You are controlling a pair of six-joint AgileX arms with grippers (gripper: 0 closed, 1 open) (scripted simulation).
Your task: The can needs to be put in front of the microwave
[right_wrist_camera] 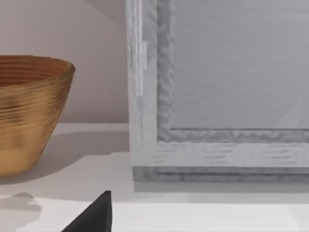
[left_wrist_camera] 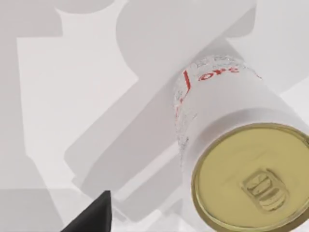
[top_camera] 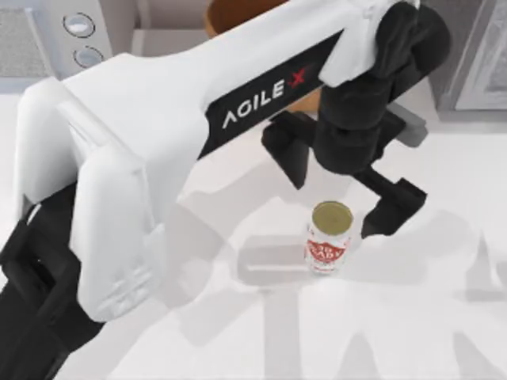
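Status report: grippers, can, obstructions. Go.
Left gripper open above the can, not gripping. Can upright on table, away from microwave at far left. Right arm parked near bowl.

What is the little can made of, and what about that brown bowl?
The can looks like metal: its top is shiny dull gold with a pull tab, under a white-and-red printed label. The bowl looks like wood or woven fibre, golden brown with fine ridged rings, though I can't be sure which. The left claw hangs open above the can.
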